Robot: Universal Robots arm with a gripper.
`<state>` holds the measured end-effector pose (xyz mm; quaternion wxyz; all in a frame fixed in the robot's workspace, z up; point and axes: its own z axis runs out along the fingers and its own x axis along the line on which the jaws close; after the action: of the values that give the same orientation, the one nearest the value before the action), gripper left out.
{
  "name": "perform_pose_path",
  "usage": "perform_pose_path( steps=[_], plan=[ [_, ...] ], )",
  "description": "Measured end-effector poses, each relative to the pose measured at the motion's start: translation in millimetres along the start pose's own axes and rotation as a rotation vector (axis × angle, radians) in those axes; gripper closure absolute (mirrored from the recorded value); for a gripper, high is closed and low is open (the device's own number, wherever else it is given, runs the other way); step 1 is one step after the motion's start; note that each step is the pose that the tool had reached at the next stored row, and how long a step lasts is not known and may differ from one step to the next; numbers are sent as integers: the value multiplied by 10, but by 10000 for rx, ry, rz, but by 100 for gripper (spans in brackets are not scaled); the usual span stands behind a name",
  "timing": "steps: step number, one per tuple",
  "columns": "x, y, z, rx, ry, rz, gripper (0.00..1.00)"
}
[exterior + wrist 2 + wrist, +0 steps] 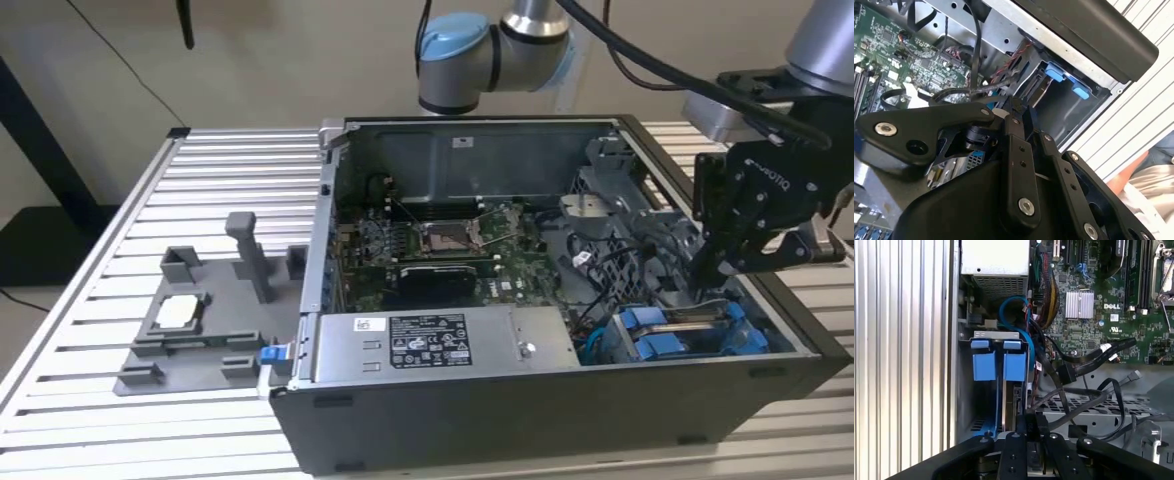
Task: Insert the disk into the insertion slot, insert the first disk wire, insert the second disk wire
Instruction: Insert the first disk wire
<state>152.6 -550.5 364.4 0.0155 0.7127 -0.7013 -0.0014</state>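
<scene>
in the exterior view my gripper point(707, 270) hangs inside the open computer case point(534, 420) at the exterior view's right, fingertips low among the black wires point(627, 250) and just above the drive bay at the lower right of the frame. the disk point(663, 345) sits in that bay in its blue carrier, beside the grey labelled box point(427, 340). a grey holder point(200, 335) lies on the slatted table point(80, 300) at the exterior view's left. in the second wrist view my gripper point(1011, 107) has its fingers drawn together close to a bundle of wires, and the disk's point(1056, 74) blue tabs show in the bay past them. in the first wrist view my gripper point(1031, 425) is pressed together, whether on something thin i cannot tell, near the disk point(1015, 367) standing in its slot, with a blue cable point(1014, 315) looping over it.
</scene>
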Motion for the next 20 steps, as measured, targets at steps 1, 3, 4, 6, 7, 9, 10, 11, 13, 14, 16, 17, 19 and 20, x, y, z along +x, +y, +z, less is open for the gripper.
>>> perform_pose_path(
  steps=[1,3,4,6,7,9,10,11,13,14,16,17,19,20],
  plan=[
    [5,-2,9,-19,-3,9,81],
    [14,-6,24,-57,-4,27,81],
    [19,-8,31,-76,-4,36,81],
    [27,-12,44,-118,-6,53,81],
    [31,-15,51,-140,-7,62,81],
    [39,-20,63,-183,-9,77,81],
    [42,-22,68,-205,-9,84,81],
    [46,-24,74,-226,-9,92,81],
    [55,-29,86,-275,-12,107,81],
    [59,-32,92,-301,-12,114,81],
    [66,-37,104,-349,-14,129,81],
    [70,-39,110,-376,-15,136,81],
    [78,-45,120,-431,-16,147,81],
    [82,-47,126,-456,-17,153,81]
  ],
)
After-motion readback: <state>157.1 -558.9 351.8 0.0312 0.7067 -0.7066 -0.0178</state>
